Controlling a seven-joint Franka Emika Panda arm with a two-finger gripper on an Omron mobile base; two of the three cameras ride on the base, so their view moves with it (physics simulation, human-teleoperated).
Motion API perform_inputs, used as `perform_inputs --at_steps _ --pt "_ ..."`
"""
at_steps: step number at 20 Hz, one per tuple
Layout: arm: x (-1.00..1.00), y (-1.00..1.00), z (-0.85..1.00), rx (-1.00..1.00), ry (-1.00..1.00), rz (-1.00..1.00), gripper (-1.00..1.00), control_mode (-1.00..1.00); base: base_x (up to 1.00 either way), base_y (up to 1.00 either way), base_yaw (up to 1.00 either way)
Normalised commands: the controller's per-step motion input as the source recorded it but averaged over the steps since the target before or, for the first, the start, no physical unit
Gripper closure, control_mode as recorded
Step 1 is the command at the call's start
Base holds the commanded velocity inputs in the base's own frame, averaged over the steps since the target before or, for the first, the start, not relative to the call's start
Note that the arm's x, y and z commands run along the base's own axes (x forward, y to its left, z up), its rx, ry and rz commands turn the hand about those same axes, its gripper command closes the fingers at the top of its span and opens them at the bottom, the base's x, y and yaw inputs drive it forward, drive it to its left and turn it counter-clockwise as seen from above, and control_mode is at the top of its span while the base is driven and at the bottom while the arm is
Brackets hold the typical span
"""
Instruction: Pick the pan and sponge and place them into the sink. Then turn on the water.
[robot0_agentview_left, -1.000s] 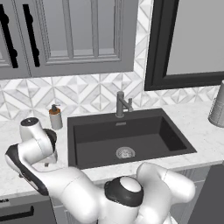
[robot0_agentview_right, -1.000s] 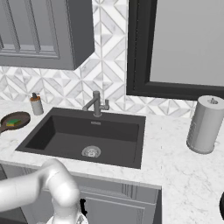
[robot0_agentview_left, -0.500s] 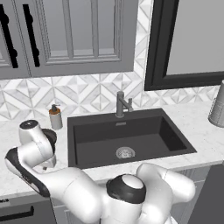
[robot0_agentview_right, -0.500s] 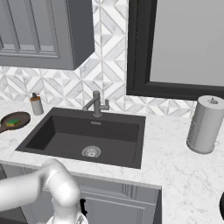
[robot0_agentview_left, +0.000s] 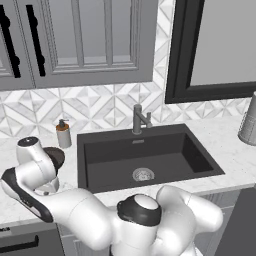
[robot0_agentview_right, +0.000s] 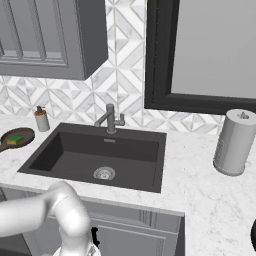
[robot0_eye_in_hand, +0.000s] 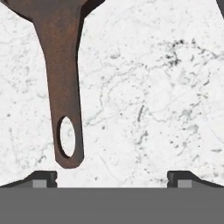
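The gripper (robot0_eye_in_hand: 112, 177) was spread wide and empty above the marble counter (robot0_eye_in_hand: 153, 109), with the pan (robot0_agentview_right: 15, 139) handle's looped end just off its left tip. The pan lay on the counter left of the sink (robot0_agentview_right: 100, 156), the sponge (robot0_agentview_right: 16, 139) resting in it.

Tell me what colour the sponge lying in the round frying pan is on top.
Green on top, seen best in the right base view: the small rectangular sponge in the dark-brown pan.
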Motion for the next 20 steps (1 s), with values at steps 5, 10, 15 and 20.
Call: perform_inputs --at_steps 5,10,15,20 --pt "0.0 0.15 -0.01 0.0 0.0 0.0 -1.0 -1.0 0.0 0.0 0.0" --pt "0.0 0.0 -0.15 0.0 0.0 0.0 -1.0 -1.0 0.0 0.0 0.0" --pt "0.02 0.0 -0.28 0.0 0.0 0.0 -1.0 -1.0 0.0 0.0 0.0" --pt "0.08 0.07 -0.22 0.0 0.0 0.03 -1.0 -1.0 0.0 0.0 0.0"
